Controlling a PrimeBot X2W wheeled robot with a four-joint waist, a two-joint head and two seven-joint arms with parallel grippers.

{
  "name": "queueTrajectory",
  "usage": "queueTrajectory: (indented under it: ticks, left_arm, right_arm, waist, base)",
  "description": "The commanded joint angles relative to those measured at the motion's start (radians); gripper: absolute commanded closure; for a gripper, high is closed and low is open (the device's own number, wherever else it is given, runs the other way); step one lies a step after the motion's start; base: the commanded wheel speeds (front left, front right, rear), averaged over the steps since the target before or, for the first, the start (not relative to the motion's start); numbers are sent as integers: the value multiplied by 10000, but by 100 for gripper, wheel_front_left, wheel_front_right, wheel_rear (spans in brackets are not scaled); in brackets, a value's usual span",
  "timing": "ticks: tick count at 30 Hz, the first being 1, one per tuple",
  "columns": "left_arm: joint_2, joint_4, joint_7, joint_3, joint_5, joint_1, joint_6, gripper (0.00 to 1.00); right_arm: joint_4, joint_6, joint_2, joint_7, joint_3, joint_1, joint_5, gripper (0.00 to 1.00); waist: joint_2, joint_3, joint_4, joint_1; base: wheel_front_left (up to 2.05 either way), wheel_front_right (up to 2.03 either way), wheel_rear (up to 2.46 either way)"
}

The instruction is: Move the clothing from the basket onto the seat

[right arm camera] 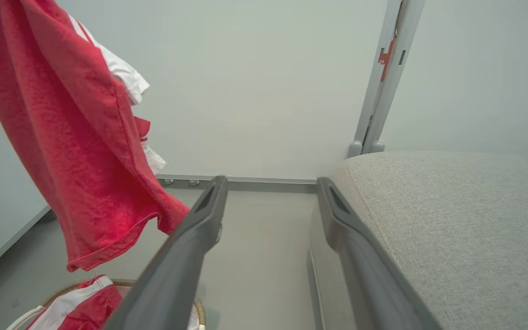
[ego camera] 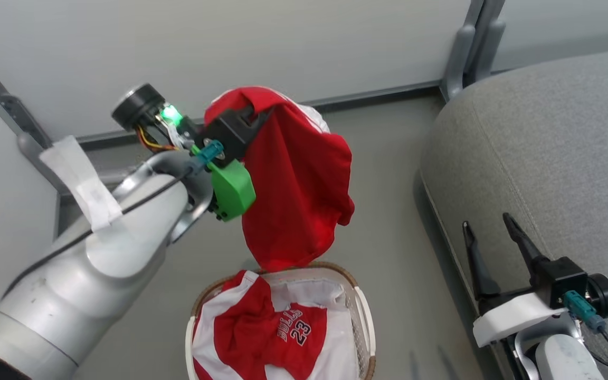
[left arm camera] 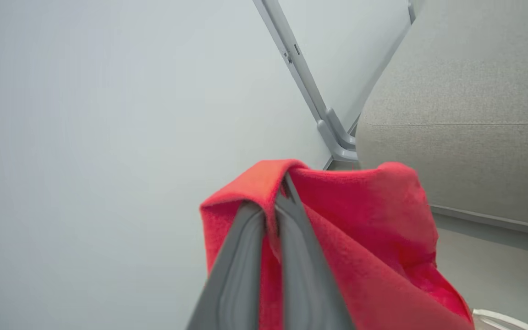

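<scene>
At the bottom centre, the jersey (ego camera: 283, 332) lies crumpled in the basket (ego camera: 359, 306), its "BULLS 23" lettering tilted up toward the right. Lower right, my right hand (ego camera: 486, 221) stands open at the edge of the seat (ego camera: 547, 132). Higher, my left hand (ego camera: 251, 119) pinches a red garment (ego camera: 293, 184) that hangs lengthwise, hem pointing down over the basket.

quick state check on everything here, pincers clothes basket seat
left pincer, shut on the red garment, raised
right pincer, open, empty
red garment, hanging above the basket
jersey, crumpled in the basket
basket, upright, jersey inside
seat, no clothing on it in view
</scene>
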Motion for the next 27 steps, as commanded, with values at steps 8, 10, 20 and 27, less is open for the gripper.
queueTrajectory:
  ticks: [8, 10, 20, 27]
  left_arm:
    - [344, -494, 372, 337, -161, -1105, -15, 100]
    - [334, -463, 420, 342, -174, -1261, -16, 100]
    - [-45, -758, 569, 130, -317, -1730, -17, 100]
    - [-296, -1241, 608, -139, -460, -1944, -19, 100]
  right_arm:
    - [-8, -10, -38, -46, 914, -109, -46, 0]
    - [-31, -10, -34, -46, 1235, -224, 34, 0]
    - [334, -12, -32, -46, 3097, -1547, -134, 0]
    - [1010, -12, -41, -36, 3166, -2828, -439, 0]
  waist:
    - [0, -1419, -21, 1]
    - [0, -1453, -53, 1]
    - [0, -1649, 108, 1]
    - [0, -1770, 491, 1]
  base:
    - [0, 0, 0]
    - [0, 0, 0]
    - [0, 0, 0]
    - [0, 0, 0]
